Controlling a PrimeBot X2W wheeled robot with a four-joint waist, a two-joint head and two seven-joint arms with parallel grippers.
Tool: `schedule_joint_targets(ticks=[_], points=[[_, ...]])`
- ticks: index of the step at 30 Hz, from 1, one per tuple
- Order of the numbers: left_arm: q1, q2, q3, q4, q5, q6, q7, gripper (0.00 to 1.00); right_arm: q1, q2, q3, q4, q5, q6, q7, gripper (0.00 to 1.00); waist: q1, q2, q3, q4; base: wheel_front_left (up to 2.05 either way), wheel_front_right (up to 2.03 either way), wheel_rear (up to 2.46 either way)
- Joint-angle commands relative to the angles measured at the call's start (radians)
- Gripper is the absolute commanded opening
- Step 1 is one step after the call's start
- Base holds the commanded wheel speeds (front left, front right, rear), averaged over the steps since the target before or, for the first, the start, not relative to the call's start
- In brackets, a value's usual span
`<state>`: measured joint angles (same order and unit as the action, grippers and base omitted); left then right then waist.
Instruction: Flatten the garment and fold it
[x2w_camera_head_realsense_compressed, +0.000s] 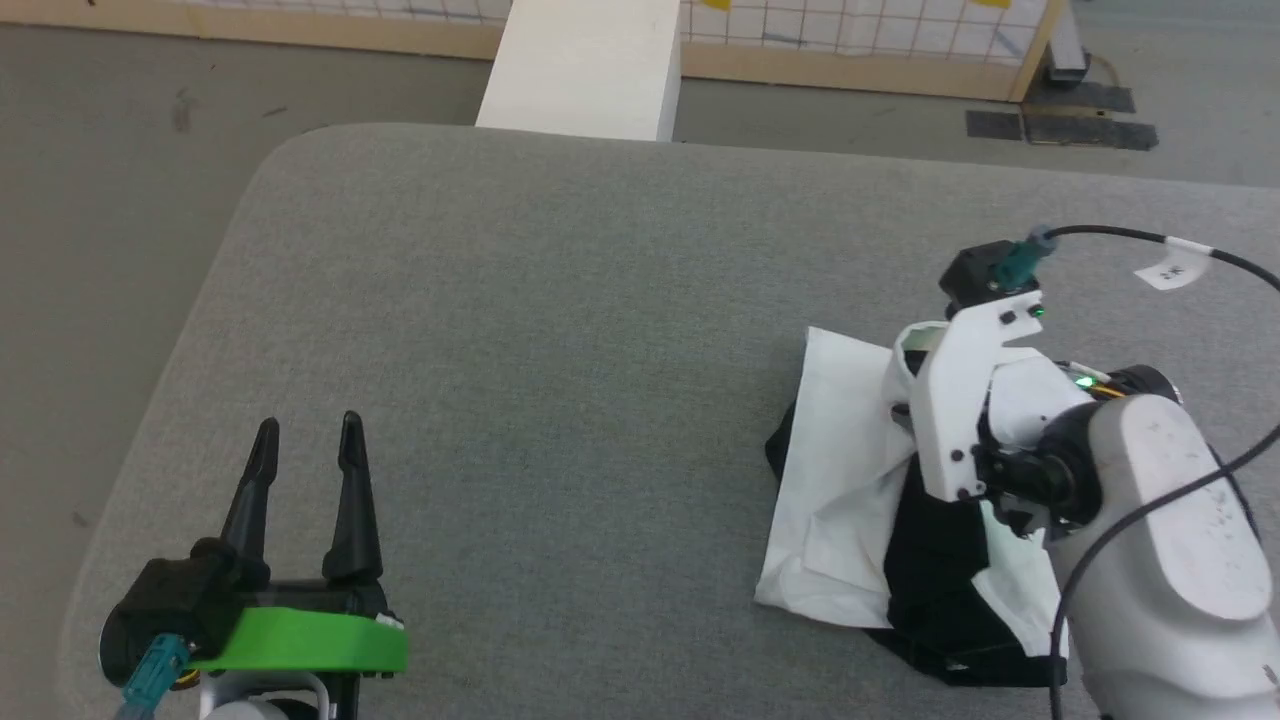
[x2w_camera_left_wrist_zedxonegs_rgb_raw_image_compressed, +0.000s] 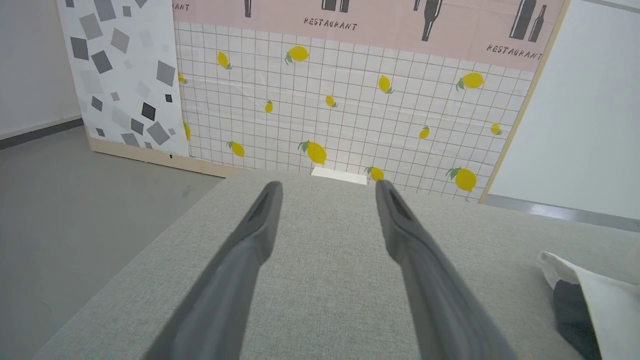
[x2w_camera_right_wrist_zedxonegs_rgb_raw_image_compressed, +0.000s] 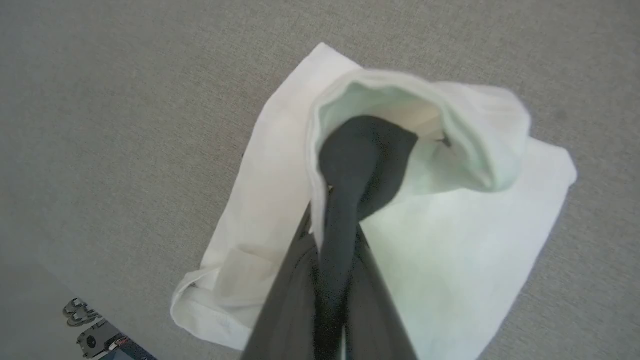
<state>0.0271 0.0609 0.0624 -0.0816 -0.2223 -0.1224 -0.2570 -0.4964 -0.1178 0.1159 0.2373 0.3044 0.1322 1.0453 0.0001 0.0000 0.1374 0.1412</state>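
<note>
**Right end effector clamped on black cloth; garment bunched at the worktop's right**

Closest to the wrist lens: my right end effector. Its two dark fingers are pressed together on a strip of black fabric that runs up between them. Clenched, and grasping the garment.

Above the pinch a white fold stands up and curls over like a hood, with the black cloth bulging inside it. The rest of the white cloth lies flat below.

Garment position, head view: right side of the worktop, directly under my right wrist and well apart from my left arm.

Long axis: runs far-to-near, leaning slightly toward my right at the near end. The far end is a squarish white corner. The near end is a dark rumpled mass with a white flap. I cannot tell which end is the collar.

Material: soft, thin, matte cloth. The white panel has shallow creases and a hemmed edge, and the black parts are crumpled.

The worktop is a grey woven covering, finely flecked, with a rounded far-left corner.

My left end effector is at the near left over bare grey weave. It is released, its tapered black fingers spread and touching nothing.

A smooth white block sits at the worktop's far edge.
</note>
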Motion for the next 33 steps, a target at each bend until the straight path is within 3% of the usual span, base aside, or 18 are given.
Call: schedule_joint_targets(ticks=[1,11,12,13,25,28,33], points=[[-0.02,-0.004,-0.004,0.003,-0.004,-0.003,-0.005,1.0,-0.027,0.01,0.002,0.028,-0.014,-0.002,-0.022,0.0,-0.0001,0.0,0.021,0.021,0.0,0.0,0.0],[-0.041,-0.007,-0.02,0.016,-0.007,-0.006,-0.005,1.0,-0.086,0.055,-0.018,0.239,-0.093,-0.002,-0.131,0.0,-0.0001,0.0,0.043,0.047,0.0,0.0,0.0],[-0.041,-0.007,-0.021,0.017,-0.007,-0.006,-0.005,1.0,-0.092,0.058,-0.019,0.248,-0.093,-0.002,-0.144,0.19,-0.0001,0.0,0.042,0.047,0.0,0.0,0.0],[-0.041,-0.007,-0.022,0.018,-0.007,-0.006,-0.005,1.0,-0.101,0.061,-0.017,0.254,-0.09,-0.002,-0.164,1.0,-0.0001,0.0,0.041,0.045,0.0,0.0,0.0],[-0.007,-0.003,-0.006,0.025,0.007,-0.007,-0.005,1.0,-0.146,0.067,0.194,0.166,0.121,-0.002,-0.256,1.0,-0.0001,0.0,-0.03,-0.039,0.0,0.0,0.0],[0.002,-0.002,-0.007,0.023,0.011,-0.007,-0.005,1.0,-0.135,0.067,0.173,0.119,0.086,-0.002,-0.303,1.0,-0.0001,0.0,-0.052,-0.066,0.0,0.0,0.0],[0.013,-0.003,-0.012,0.016,0.015,-0.007,-0.005,1.0,-0.035,0.034,0.044,0.044,-0.061,-0.002,-0.341,1.0,-0.0001,0.0,-0.066,-0.098,0.0,0.0,0.0]])
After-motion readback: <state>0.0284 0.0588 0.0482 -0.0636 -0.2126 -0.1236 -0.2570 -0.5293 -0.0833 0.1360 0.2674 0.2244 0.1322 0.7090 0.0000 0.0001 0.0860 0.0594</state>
